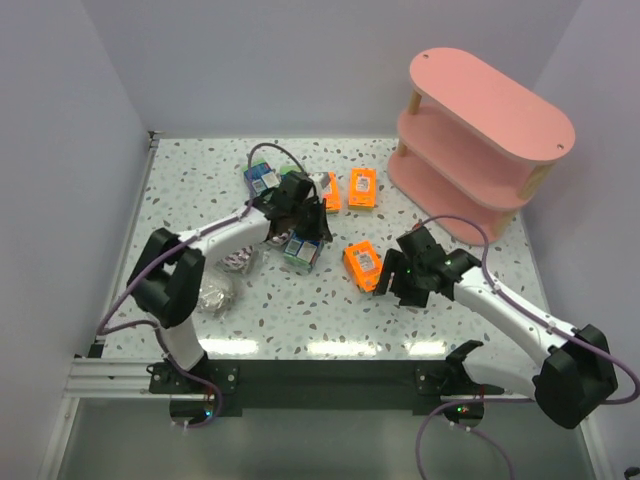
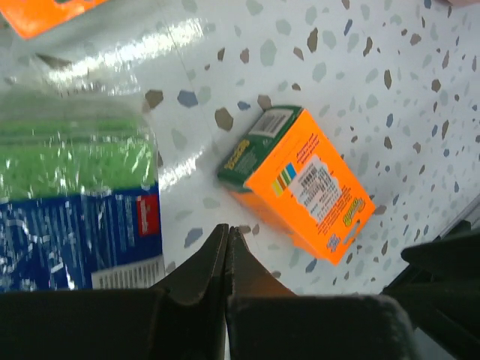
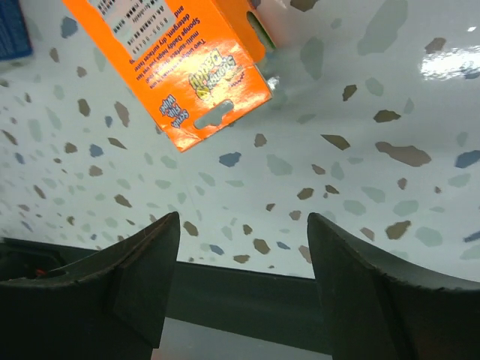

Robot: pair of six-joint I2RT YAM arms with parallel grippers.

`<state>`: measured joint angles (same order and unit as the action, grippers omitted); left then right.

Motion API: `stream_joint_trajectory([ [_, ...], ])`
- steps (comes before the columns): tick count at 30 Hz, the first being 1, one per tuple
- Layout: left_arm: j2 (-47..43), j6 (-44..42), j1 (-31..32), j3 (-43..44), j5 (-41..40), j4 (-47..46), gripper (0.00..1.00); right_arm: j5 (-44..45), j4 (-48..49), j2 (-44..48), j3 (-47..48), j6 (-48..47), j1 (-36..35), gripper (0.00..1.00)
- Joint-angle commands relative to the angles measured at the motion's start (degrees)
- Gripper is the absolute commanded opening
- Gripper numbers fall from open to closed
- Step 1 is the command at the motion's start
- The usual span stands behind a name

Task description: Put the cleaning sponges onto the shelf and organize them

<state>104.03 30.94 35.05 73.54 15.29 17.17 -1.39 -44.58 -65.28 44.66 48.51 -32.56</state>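
Lying loose on the speckled table (image 1: 200, 190), the cleaning sponges are all sitting off the shelf (image 1: 480, 130), which is standing at the far right corner. The nearest orange pack (image 1: 363, 266) is lying in the middle of the table, tilted, between the two arms. Two more orange packs (image 1: 362, 187) are resting side by side farther back. One green-and-blue pack (image 1: 300, 252) is lying just left of the nearest orange one, and another (image 1: 262, 178) is sitting near the far left. Two clear-wrapped oval packs (image 1: 215, 293) are lying beside the left arm.

The left gripper (image 1: 312, 232) is hanging low over the green-and-blue pack's edge. In its wrist view its jaws are pressing together on nothing, with that pack (image 2: 75, 195) to one side and the orange pack (image 2: 300, 187) ahead. The right gripper (image 1: 400, 275) is hovering just right of the orange pack (image 3: 172, 67), its fingers (image 3: 142, 277) standing wide apart and holding nothing.
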Motion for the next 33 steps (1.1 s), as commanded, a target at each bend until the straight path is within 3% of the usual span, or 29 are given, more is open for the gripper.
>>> stream_joint_trajectory([
  [1,-7.77,2.81,0.37,-6.90,-0.61,-2.40,0.01,-2.48,12.99,3.92,-4.75,10.60,0.56,0.73],
  [6,-16.83,4.66,0.28,-13.85,-0.96,-2.49,0.01,-0.56,32.06,7.09,-15.04,21.61,1.18,0.72],
  [8,-19.90,4.66,0.28,-15.00,-2.10,-1.36,0.01,2.69,33.93,7.70,-17.06,24.52,1.35,0.69],
  [15,-25.71,4.22,-0.24,-20.97,-3.34,1.11,0.00,3.06,53.86,5.35,-27.87,35.58,4.69,0.52],
  [19,-27.56,3.96,-0.42,-23.61,-3.16,2.16,0.00,2.09,57.05,0.51,-28.67,35.95,4.78,0.40],
  [20,-28.52,3.87,-0.42,-23.96,-3.16,2.69,0.00,2.00,58.10,-0.20,-28.84,36.13,4.78,0.28],
  [24,-31.16,3.43,-0.51,-25.37,-3.42,4.62,0.00,1.56,62.33,-1.26,-29.55,38.06,5.57,0.00],
  [33,-36.70,2.64,-0.86,-25.37,-3.78,9.02,0.00,6.47,61.02,11.82,-32.80,44.20,8.56,0.00],
])
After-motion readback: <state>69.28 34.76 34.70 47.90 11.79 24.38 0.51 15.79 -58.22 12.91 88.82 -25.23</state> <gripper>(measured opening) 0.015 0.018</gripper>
